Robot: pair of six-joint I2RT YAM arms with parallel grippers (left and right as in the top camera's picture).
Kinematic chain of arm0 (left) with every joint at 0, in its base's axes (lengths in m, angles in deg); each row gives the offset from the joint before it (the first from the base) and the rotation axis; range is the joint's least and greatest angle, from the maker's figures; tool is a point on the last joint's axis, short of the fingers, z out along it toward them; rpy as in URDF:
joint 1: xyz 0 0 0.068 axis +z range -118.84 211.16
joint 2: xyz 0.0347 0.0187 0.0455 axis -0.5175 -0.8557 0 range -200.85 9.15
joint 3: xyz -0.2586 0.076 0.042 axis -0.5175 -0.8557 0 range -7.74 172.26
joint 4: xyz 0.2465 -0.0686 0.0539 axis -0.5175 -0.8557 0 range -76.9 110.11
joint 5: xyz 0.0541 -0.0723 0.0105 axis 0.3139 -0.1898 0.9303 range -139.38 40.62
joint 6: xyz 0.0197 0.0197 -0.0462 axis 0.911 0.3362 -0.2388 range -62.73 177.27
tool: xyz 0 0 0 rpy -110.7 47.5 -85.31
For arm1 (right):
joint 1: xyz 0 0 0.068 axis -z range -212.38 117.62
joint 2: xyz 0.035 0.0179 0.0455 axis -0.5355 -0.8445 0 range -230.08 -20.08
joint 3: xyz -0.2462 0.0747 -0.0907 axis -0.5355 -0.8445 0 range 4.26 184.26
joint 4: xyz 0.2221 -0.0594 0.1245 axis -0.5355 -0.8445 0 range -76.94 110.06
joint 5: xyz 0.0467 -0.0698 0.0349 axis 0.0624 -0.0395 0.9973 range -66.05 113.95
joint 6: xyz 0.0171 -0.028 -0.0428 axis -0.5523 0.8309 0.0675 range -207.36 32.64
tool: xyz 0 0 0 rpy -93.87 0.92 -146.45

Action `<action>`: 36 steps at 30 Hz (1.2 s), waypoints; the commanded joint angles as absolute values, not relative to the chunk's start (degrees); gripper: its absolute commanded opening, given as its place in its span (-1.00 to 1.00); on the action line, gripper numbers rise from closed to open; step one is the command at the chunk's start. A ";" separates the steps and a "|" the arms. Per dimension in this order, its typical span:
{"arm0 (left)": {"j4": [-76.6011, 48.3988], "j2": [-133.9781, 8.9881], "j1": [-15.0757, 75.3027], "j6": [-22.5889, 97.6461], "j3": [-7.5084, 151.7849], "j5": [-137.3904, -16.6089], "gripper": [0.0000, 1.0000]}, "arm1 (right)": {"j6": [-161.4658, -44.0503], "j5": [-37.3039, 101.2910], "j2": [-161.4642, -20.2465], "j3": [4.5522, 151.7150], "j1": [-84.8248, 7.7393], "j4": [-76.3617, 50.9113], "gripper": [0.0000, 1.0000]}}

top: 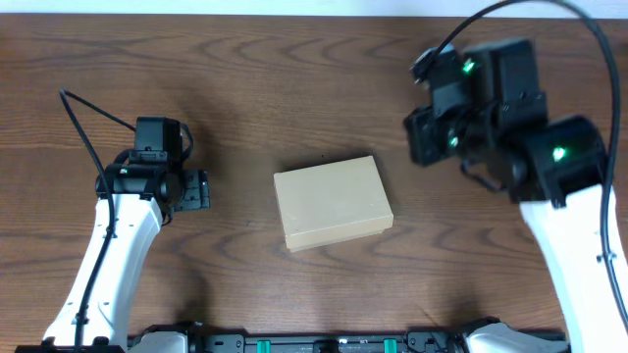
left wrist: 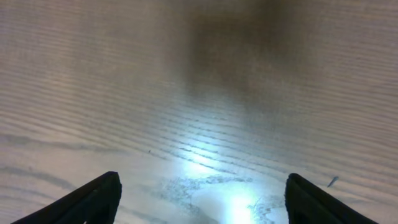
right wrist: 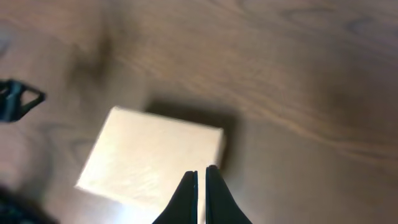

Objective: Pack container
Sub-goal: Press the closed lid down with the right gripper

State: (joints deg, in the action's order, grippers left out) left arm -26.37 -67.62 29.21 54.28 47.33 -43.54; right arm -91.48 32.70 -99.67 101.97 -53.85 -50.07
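Note:
The container (top: 333, 201) is a plain tan cardboard box lying flat with its lid shut at the middle of the wooden table. It also shows in the right wrist view (right wrist: 149, 158). My left gripper (top: 196, 190) is open and empty, to the left of the box and apart from it; its view shows only bare wood between the fingertips (left wrist: 199, 193). My right gripper (top: 424, 135) is shut and empty, raised to the upper right of the box; in its own view the fingertips (right wrist: 201, 173) sit in front of the box's near corner.
The wooden table (top: 294, 69) stretches round the box. The left gripper (right wrist: 18, 99) shows at the left edge of the right wrist view. The arm bases stand along the front edge (top: 334, 343).

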 commanded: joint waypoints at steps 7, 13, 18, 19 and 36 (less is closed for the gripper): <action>-26.94 -67.21 29.38 53.82 48.03 -41.92 0.67 | -106.63 19.57 -99.59 97.58 -69.31 -52.58 -0.97; -26.77 -67.21 29.38 53.84 48.03 -41.94 0.67 | -110.36 19.13 -99.59 87.74 -72.58 -47.58 -0.98; -26.77 -67.21 29.38 53.84 48.03 -43.47 0.67 | -110.63 20.44 -100.22 80.11 -72.54 -39.95 -0.97; -26.75 -67.21 29.38 53.82 48.03 -43.71 0.66 | -110.63 20.92 -100.85 79.30 -72.54 -38.94 -0.97; -26.53 -67.21 29.36 53.82 48.03 -44.96 0.66 | -111.33 22.87 -113.05 78.56 -74.49 -37.61 -0.97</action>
State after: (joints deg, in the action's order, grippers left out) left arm -26.37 -67.62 29.18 54.26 47.33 -44.72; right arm -110.01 22.96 -113.05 78.95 -73.79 -37.52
